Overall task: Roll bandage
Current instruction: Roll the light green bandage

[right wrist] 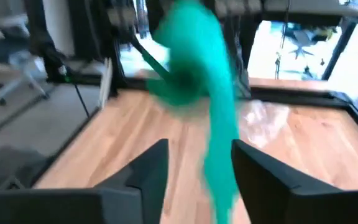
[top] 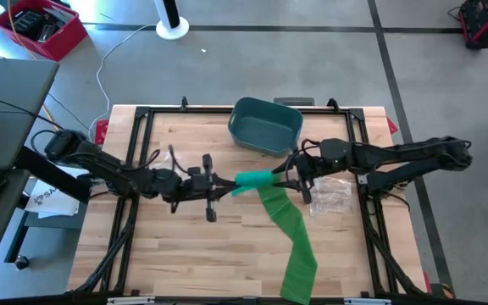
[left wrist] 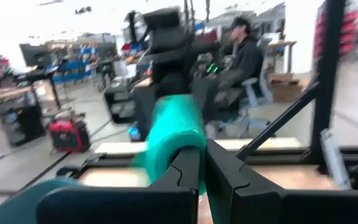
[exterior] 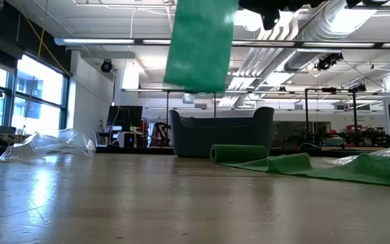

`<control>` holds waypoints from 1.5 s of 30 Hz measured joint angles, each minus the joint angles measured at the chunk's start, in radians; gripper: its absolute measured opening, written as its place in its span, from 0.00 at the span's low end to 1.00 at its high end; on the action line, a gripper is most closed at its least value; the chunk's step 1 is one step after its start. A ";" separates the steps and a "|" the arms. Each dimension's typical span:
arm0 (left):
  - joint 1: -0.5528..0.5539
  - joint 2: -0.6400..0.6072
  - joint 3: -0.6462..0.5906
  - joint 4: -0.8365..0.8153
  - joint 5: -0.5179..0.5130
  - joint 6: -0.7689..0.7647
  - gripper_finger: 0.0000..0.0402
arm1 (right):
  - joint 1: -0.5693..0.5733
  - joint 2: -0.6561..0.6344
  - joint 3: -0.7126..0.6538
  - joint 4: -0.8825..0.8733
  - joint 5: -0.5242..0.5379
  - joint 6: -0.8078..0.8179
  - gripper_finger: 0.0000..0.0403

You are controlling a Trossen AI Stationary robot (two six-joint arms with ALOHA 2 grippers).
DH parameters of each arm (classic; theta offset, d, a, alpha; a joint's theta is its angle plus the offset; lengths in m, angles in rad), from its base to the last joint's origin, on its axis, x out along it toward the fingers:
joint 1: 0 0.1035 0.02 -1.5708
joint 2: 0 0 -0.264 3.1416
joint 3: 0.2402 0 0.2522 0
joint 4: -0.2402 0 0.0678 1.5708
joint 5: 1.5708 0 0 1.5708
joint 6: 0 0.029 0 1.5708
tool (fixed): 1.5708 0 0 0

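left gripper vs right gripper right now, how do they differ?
The left gripper is shut on the green bandage roll; the right gripper is open, with the bandage's loose tail hanging between its fingers, not pinched. In the high view the left gripper reaches in from the table's left side and the right gripper from its right side. Both are dark two-finger grippers, meeting at the roll above the table.
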 joint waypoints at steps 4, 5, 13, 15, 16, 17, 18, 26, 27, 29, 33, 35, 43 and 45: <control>-0.027 -0.032 0.002 0.012 -0.026 0.014 0.01 | 0.005 -0.021 0.000 -0.049 0.053 -0.033 0.45; -0.032 -0.036 0.002 0.018 -0.027 0.025 0.01 | 0.007 -0.021 0.000 -0.054 0.067 -0.050 0.45; -0.051 -0.046 0.002 0.093 -0.028 0.111 0.01 | 0.042 0.113 0.000 0.019 0.028 -0.098 0.45; -0.051 -0.048 0.002 0.104 -0.026 0.121 0.01 | 0.053 0.171 0.000 0.082 0.028 -0.096 0.45; -0.051 -0.048 0.002 0.107 -0.026 0.127 0.01 | 0.057 0.198 0.000 0.118 0.028 -0.096 0.45; -0.051 -0.047 0.002 0.109 -0.026 0.134 0.01 | 0.061 0.224 0.000 0.156 0.028 -0.096 0.45; -0.051 -0.047 0.002 0.111 -0.025 0.137 0.01 | 0.063 0.247 0.000 0.189 0.028 -0.098 0.45; -0.054 -0.047 0.001 0.122 -0.067 0.207 0.01 | 0.053 0.328 0.000 0.292 0.038 -0.096 0.25; -0.057 -0.047 0.001 0.125 -0.092 0.224 0.01 | 0.052 0.329 -0.001 0.284 0.040 -0.097 0.21; -0.062 -0.047 0.001 0.136 -0.152 0.266 0.01 | 0.053 0.332 -0.001 0.283 0.041 -0.097 0.12; -0.072 -0.057 0.001 0.139 -0.275 0.367 0.01 | 0.074 0.333 -0.001 0.275 0.041 -0.105 0.02; -0.072 -0.065 0.001 0.129 -0.337 0.412 0.01 | 0.087 0.333 -0.001 0.276 0.041 -0.107 0.02; -0.030 -0.118 0.000 -0.077 -0.516 0.439 0.01 | 0.139 0.326 -0.001 0.278 0.041 -0.149 0.00; -0.011 -0.125 0.000 -0.142 -0.517 0.409 0.01 | 0.140 0.317 -0.001 0.282 0.040 -0.158 0.00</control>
